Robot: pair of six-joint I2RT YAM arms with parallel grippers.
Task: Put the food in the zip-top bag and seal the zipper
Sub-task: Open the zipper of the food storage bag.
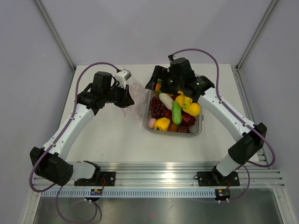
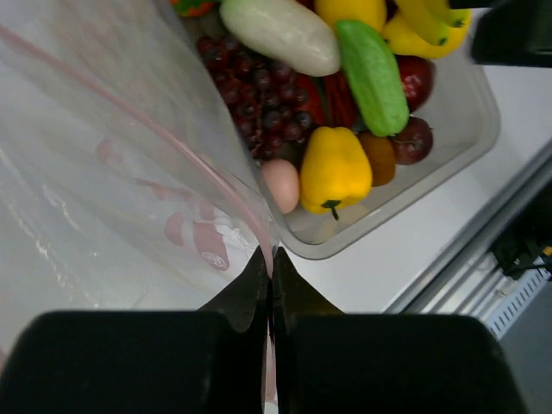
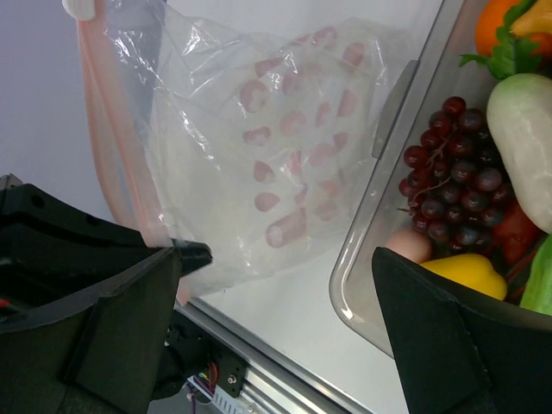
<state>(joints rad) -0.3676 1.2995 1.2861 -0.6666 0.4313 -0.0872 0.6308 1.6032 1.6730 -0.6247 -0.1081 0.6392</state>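
Observation:
My left gripper [image 2: 269, 259] is shut on the pinkish-red zipper [image 2: 155, 129] edge of the clear zip-top bag [image 2: 103, 190], which hangs lifted beside the tray. From above, the bag [image 1: 133, 95] sits just left of the grey tray [image 1: 196, 132]. The food lies piled in that tray: a yellow pepper [image 2: 335, 168], a green cucumber [image 2: 373, 73], a white vegetable [image 2: 280, 34], dark grapes [image 2: 250, 95] and a pink egg [image 2: 281, 184]. My right gripper [image 3: 280, 293] is open and holds nothing. It hovers between the bag [image 3: 259, 138] and the tray's rim [image 3: 379, 216], over the tray's far-left corner [image 1: 156, 84].
An aluminium rail [image 1: 159, 175] runs along the near table edge and carries both arm bases. Bare white table [image 1: 117, 140] lies in front of the bag and the tray. Frame posts stand at the back corners.

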